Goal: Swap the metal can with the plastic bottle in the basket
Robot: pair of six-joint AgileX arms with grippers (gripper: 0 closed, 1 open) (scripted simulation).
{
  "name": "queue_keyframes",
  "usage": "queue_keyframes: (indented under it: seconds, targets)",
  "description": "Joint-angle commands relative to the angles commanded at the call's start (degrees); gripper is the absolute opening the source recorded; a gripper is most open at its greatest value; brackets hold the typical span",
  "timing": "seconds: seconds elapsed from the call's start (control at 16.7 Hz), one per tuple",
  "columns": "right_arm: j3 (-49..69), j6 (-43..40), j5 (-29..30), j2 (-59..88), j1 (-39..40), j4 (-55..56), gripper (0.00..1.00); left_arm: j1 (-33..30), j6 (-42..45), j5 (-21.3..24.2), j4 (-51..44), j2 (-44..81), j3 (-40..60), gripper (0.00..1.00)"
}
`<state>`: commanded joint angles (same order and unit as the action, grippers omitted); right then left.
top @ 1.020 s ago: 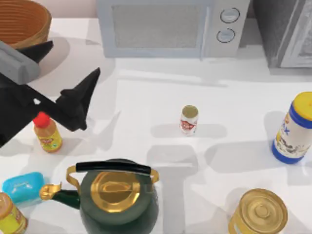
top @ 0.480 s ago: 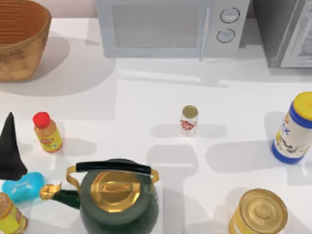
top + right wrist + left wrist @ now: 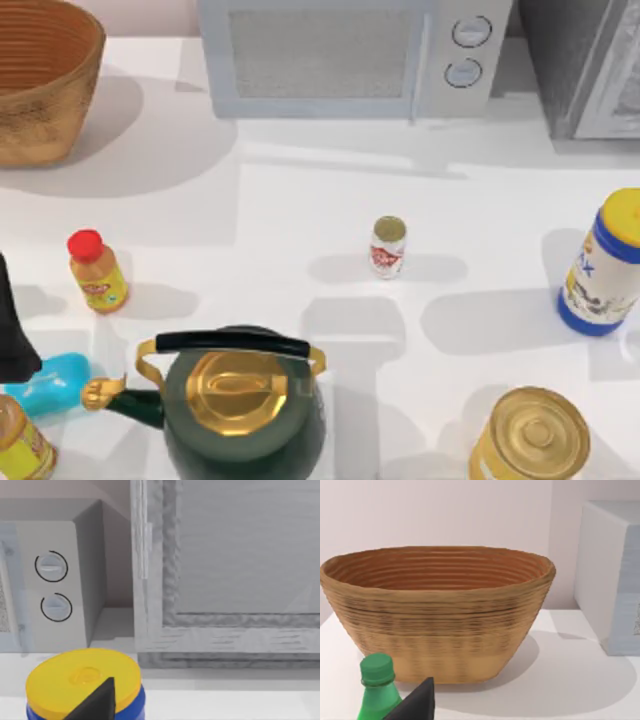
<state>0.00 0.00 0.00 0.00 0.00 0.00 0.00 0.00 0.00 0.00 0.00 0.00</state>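
Now pulled back to the top view's left edge, the left hand [image 3: 12, 335], grip state unreadable, leaves the round woven wicker basket [image 3: 40, 85] apparently empty, the small metal can [image 3: 387, 246] untouched mid-surface.

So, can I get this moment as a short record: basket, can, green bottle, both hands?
basket: upright, at the top left of the top view
can: standing mid-table, not in the basket
green bottle: outside the basket, in front of it, close to the left hand; held or not, cannot tell
left hand: at the table's left edge, near the red-capped bottle
right hand: by the yellow-lidded jar, right side
swap: not done
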Motion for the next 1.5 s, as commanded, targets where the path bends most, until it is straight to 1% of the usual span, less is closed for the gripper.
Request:
queue_keyframes:
  seconds: [0.18,0.3,0.42,0.54,0.78,1.26,1.5]
  targets:
    - [0.00,0.00,0.00,0.00,0.00,0.00,1.00,-0.21,0.03,0.08,0.11,0.19,0.18,1.00]
    - [0.00,0.00,0.00,0.00,0.00,0.00,1.00,0.72,0.23,0.45,1.81,1.95,0.32,1.00]
    - [0.00,0.00,0.00,0.00,0.00,0.00,1.00,2.59,0.71,1.51,5.79,6.16,0.61,1.00]
    - [0.00,0.00,0.00,0.00,0.00,0.00,1.00,5.05,1.43,3.34,11.68,12.76,1.00,1.00]
    - [0.00,0.00,0.00,0.00,0.00,0.00,1.00,10.92,3.39,8.89,27.56,31.56,1.85,1.00]
    - [0.00,0.00,0.00,0.00,0.00,0.00,1.00,23.31,7.29,23.26,64.16,77.63,3.51,1.00]
    - [0.00,0.00,0.00,0.00,0.00,0.00,1.00,28.28,8.24,29.17,79.12,96.82,4.47,1.00]
